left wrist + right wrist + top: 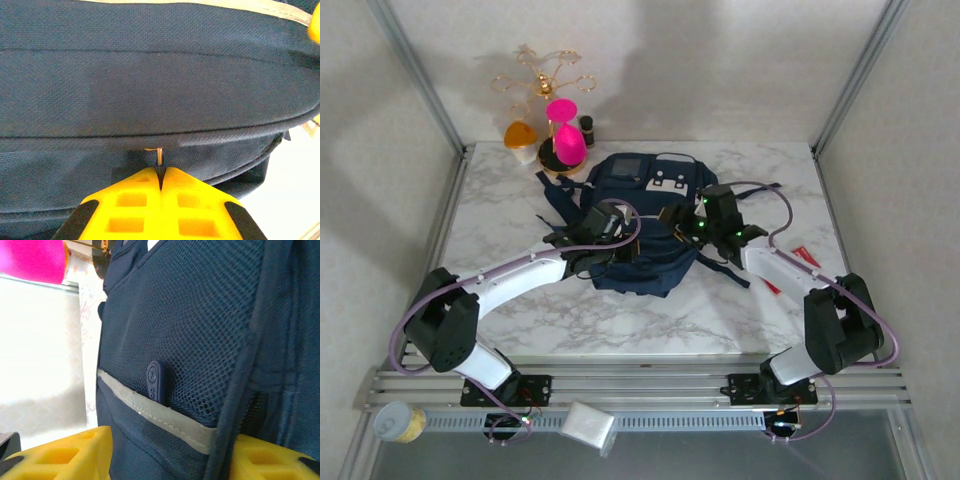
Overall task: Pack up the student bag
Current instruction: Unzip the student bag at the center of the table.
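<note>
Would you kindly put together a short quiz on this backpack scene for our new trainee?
1. True or false: the left gripper is shut on the backpack's zip pull.
2. Which stands behind the backpack? A) pink hourglass B) green kettle C) red mug
3. Fill in: the right gripper has its fingers ____, with backpack fabric between them.
Key: 1 true; 2 A; 3 apart.
</note>
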